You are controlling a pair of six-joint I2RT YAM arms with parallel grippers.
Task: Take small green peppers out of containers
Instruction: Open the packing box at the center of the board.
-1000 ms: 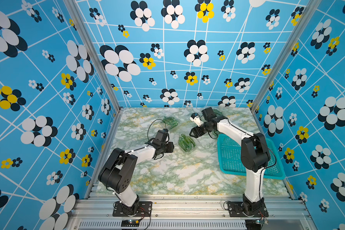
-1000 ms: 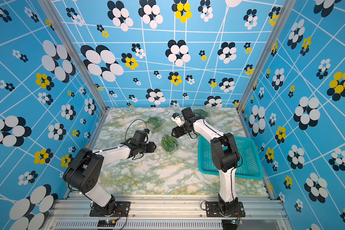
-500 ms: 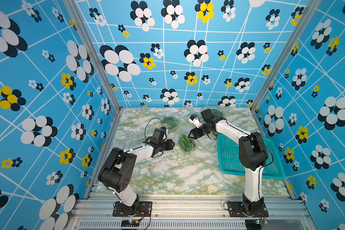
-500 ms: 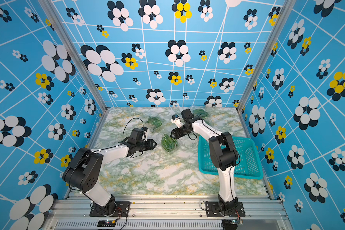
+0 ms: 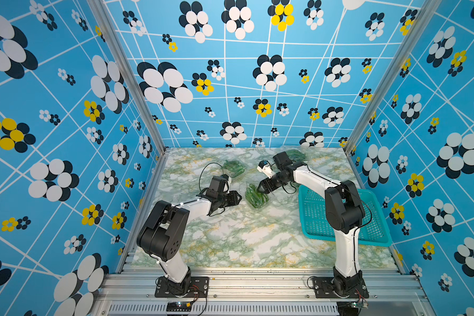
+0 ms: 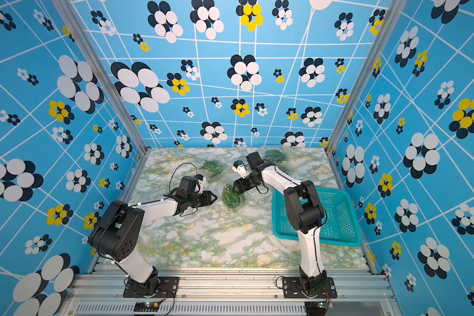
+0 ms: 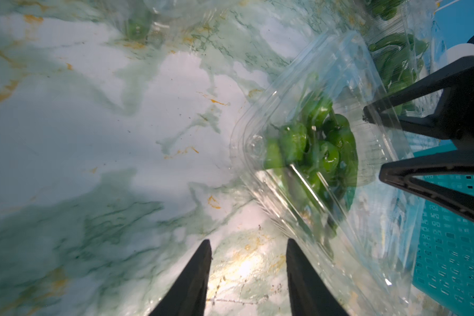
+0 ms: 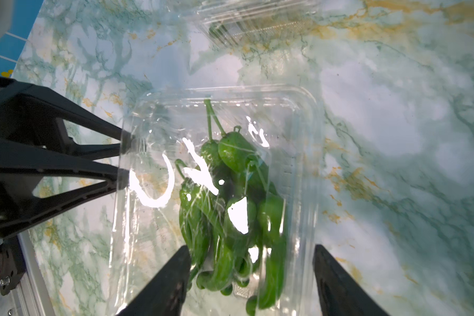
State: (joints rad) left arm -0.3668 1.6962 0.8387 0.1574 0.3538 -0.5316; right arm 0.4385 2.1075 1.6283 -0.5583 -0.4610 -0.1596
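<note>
Worktop (image 5: 230, 240): green-veined marble pattern. The teal basket (image 5: 372, 235) sits against the right edge, beside the right arm (image 5: 342, 210).

Container A (image 5: 255, 197): clear ribbed clamshell near the middle of the worktop, lying between the two hands. The small green peppers (image 8: 230, 191) are bunched inside it, glossy and seen through the plastic. The lid appears to be down over them.

Left hand (image 5: 238, 197): low over the worktop, pointing at the left side of container A. Its fingers (image 7: 195, 279) stand part-way apart. Only bare worktop shows between them, so it holds nothing. In the right wrist view its tips reach the container's rim; I cannot tell whether they touch it.

Right hand (image 6: 237, 188): reaches in from the far right, angled down onto container A. Its fingers (image 8: 170, 279) are spread wide, one over the lid and the other just outside the side wall. No clamp on the plastic is visible, and I cannot tell whether there is contact.

Container B (image 5: 233, 167): holds peppers, sits toward the far edge and left of centre, apart from both hands.

Container C (image 6: 274, 155): holds peppers, sits at the far edge, just behind the right arm's wrist.
</note>
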